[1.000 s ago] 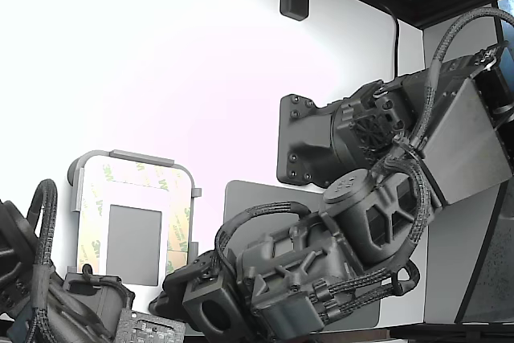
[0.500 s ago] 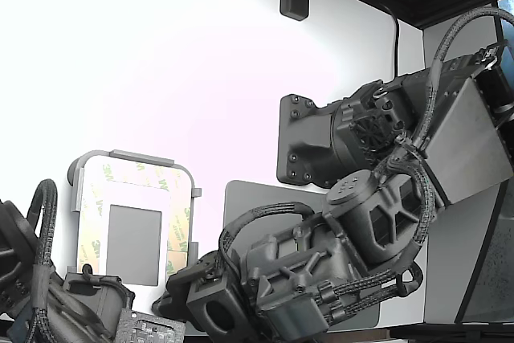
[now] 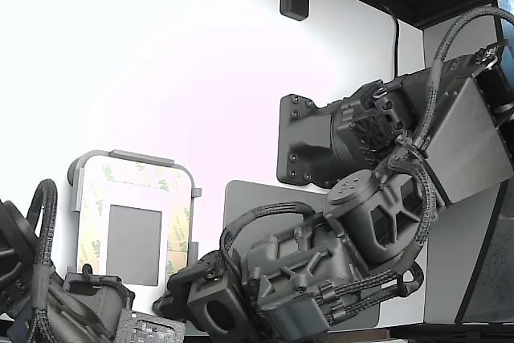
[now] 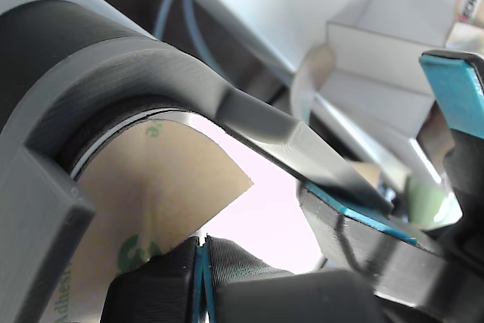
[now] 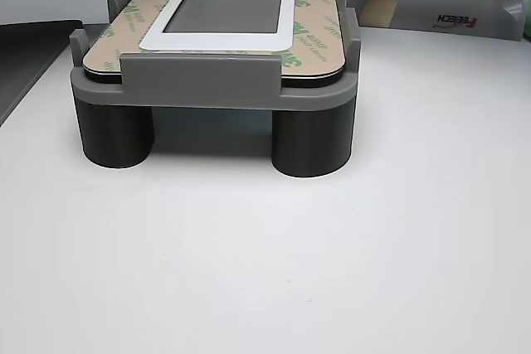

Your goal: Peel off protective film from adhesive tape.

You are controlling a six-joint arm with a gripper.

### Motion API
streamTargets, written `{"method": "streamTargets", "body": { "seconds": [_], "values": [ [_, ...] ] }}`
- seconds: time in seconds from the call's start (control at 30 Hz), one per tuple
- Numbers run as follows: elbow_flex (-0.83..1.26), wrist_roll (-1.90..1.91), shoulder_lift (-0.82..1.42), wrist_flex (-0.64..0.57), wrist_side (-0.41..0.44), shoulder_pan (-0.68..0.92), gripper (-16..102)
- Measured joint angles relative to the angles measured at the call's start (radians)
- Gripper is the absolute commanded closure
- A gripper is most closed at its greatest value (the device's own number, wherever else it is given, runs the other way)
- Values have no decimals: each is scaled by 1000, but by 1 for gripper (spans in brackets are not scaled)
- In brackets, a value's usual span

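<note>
Dark ribbed gripper (image 4: 203, 266) is pinched tight on the lifted corner of the thin tan green-printed protective film (image 4: 159, 187), curved grey plastic holder rim (image 4: 144, 58) arching just above.

The film (image 5: 319, 35) is pale tan, printed with green 3M logos, and it frames a white plate (image 5: 286, 26) with a flat grey rectangle (image 5: 226, 11) in its middle. The holder (image 5: 199, 80) is mid grey on darker grey round legs (image 5: 311, 143). The desk (image 5: 332, 271) is plain white. Up close, the film (image 4: 162, 187) shows tan with a green mark, the gripper (image 4: 203, 266) is black with a thin blue line between its jaws. The arm (image 3: 321, 263) is dark grey.
</note>
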Motion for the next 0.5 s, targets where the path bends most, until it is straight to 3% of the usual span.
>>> {"method": "streamTargets", "body": {
  "seconds": [0.5],
  "values": [
    [9, -14, 14, 14, 0, 0, 97]
  ]
}}
